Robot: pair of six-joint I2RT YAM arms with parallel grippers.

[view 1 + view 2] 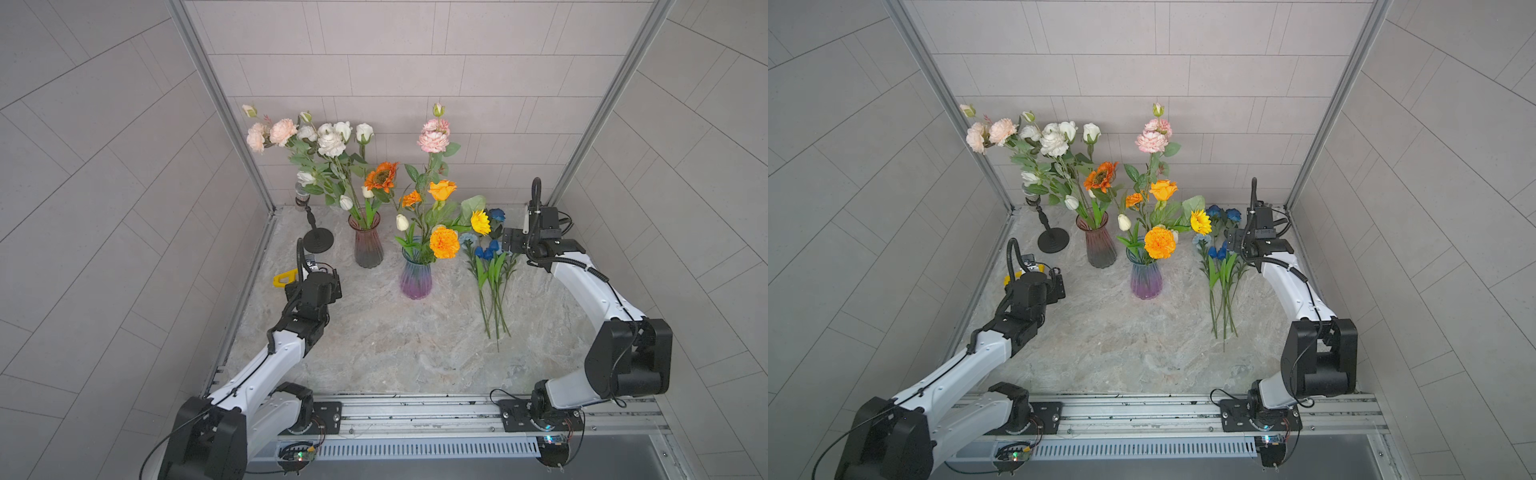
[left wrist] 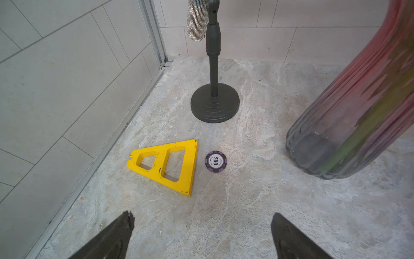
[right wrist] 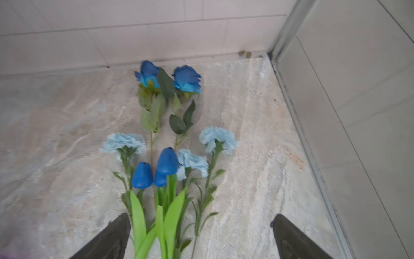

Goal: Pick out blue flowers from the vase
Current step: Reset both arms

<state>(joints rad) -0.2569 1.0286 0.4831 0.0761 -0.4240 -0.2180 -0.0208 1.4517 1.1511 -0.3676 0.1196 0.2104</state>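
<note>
The blue flowers lie in a bunch on the marble table, to the right of the blue-purple vase. The right wrist view shows deep-blue roses, pale-blue carnations and blue tulip buds on green stems. My right gripper hovers open over the stems and holds nothing. The vase holds orange, yellow, pink and white blooms. Far to the left, my left gripper stands open and empty by the yellow triangular piece and the poker chip.
A red-grey vase with white and pink flowers stands left of the blue-purple one. By the left wall are a black stand, a yellow triangular piece and a purple poker chip. Tiled walls close in three sides.
</note>
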